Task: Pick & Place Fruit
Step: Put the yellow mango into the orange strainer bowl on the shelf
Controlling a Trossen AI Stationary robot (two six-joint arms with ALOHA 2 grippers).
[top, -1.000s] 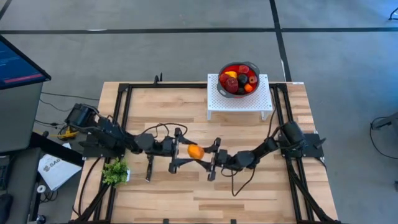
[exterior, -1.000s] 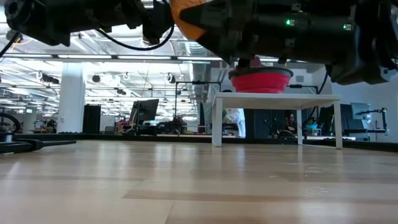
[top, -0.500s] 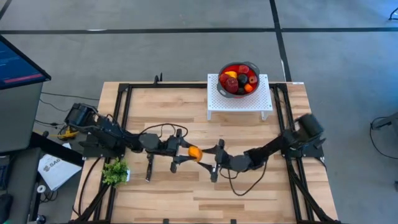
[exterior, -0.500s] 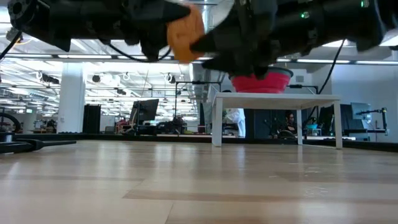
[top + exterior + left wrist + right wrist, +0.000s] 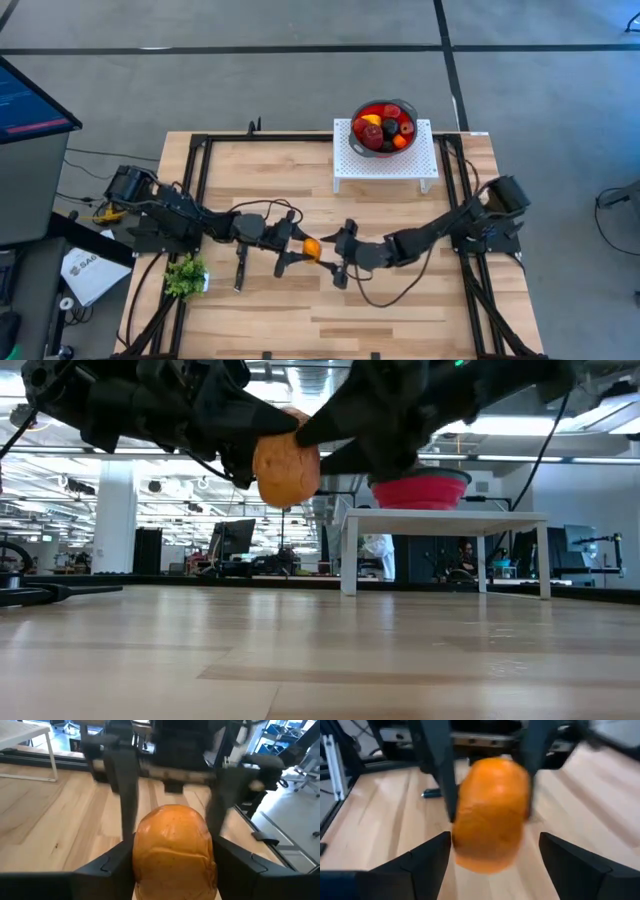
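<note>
L gripper (image 5: 291, 250) clamps rounded, dimpled orange fruit (image 5: 312, 247); R gripper (image 5: 337, 253) spread wide, probably not touching

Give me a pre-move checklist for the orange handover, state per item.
1. Left gripper grips the orange fruit: ok. The left wrist view shows both its fingers pressed on the fruit's sides.
2. Right gripper open around the fruit: ok. Its fingers stand apart from the fruit in the right wrist view.
3. Fruit clear of the table: ok. The low view shows it held in the air.
4. Right gripper far enough around the fruit to close: cannot tell.
5. Red bowl on the white stand has room: cannot tell; it already holds several fruit.
6. Path from the handover spot to the bowl: ok, bare wood between.
</note>
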